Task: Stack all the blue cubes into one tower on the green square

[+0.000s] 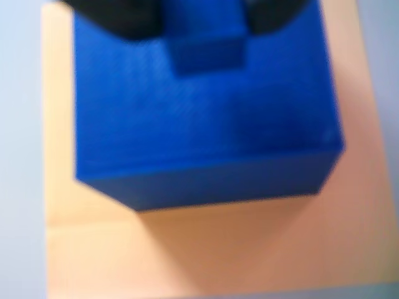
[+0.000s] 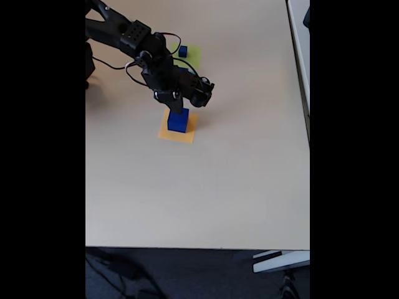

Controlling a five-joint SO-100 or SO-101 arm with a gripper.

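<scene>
Gripping small blue cube (image 1: 206, 47), tool (image 1: 202, 25) above large glossy cube (image 1: 206, 124), orange square (image 1: 249, 249).

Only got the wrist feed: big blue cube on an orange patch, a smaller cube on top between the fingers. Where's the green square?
Observer: In the fixed view the green square lies apart from the orange square, further up the picture and partly behind the arm.
Operator: Anything on it?
Observer: One small blue cube, on its left part, and another blue block partly hidden by the arm.
Operator: Where does the arm come in from?
Observer: From the upper left of the fixed view. The gripper hangs directly over the large blue cube on the orange.
</scene>
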